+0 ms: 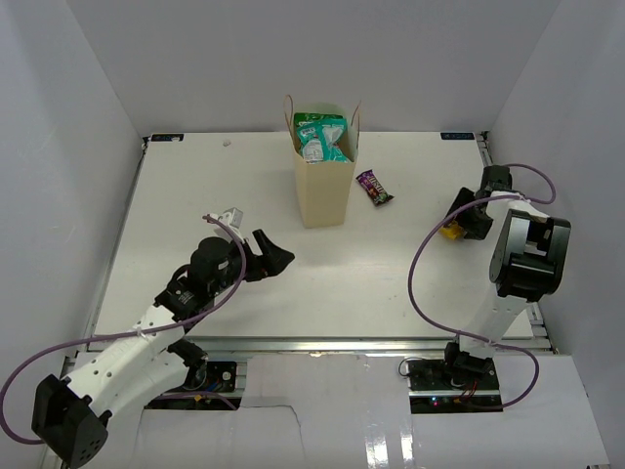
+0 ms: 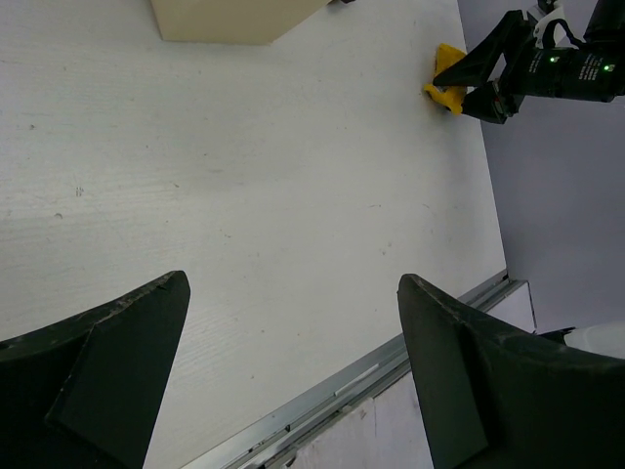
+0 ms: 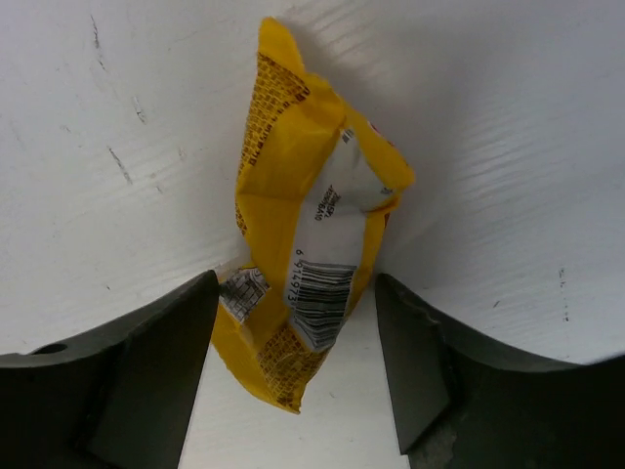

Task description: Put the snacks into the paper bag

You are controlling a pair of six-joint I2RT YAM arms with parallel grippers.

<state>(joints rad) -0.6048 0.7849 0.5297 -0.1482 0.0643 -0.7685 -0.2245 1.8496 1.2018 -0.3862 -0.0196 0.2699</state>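
The tan paper bag (image 1: 324, 191) stands upright at the back middle, with a green-white bag (image 1: 322, 137) showing in its open top. A small purple candy bar (image 1: 374, 187) lies on the table just right of the bag. The small yellow packet (image 3: 308, 244) sits at the right side of the table. My right gripper (image 3: 296, 293) is open and its fingers straddle the packet's lower end; the left finger is close against it and the right one stands apart. My left gripper (image 1: 273, 256) is open and empty, raised over the table's near left middle. The other snacks are out of view.
The white walls close in on the left, back and right. The right arm's purple cable (image 1: 422, 264) loops over the table's right part. The table's metal front edge (image 2: 322, 391) runs just below my left fingers. The bag's base (image 2: 234, 20) shows in the left wrist view.
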